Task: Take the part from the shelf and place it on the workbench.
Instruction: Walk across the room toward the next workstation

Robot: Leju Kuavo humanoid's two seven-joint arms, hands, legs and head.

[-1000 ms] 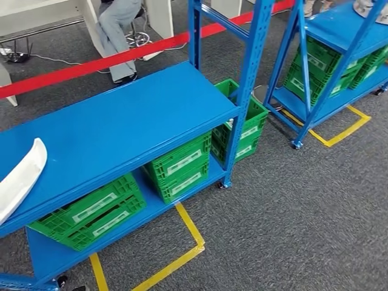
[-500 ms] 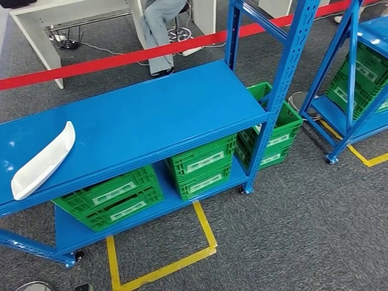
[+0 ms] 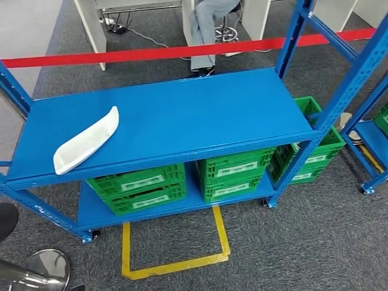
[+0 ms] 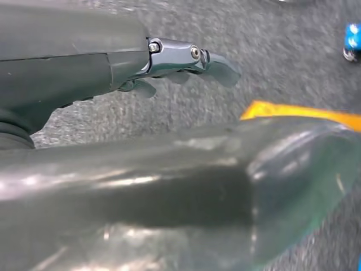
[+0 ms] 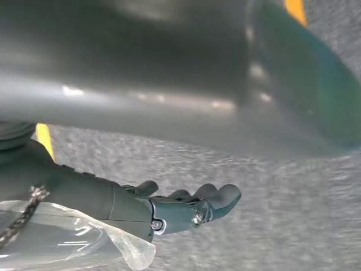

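A long, curved white part (image 3: 86,139) lies on the left end of the blue shelf (image 3: 183,115), on its upper board near the front edge. My left hand (image 4: 183,59) hangs over grey carpet in the left wrist view, its fingers stretched out and holding nothing. In the right wrist view my right hand (image 5: 187,206) also hangs above the carpet with fingers extended and nothing in them. Both hands are far from the part.
Several green crates (image 3: 137,187) fill the shelf's lower board, two more (image 3: 320,148) stand at its right end. Yellow tape (image 3: 174,264) marks the carpet in front. A red barrier tape (image 3: 137,56) runs behind the shelf, with a seated person's legs (image 3: 206,30) beyond. Another blue rack (image 3: 373,136) stands right.
The whole scene has shifted right as the camera turned left. The shelf and white part now sit nearer the middle of the head view. The part itself has not moved.
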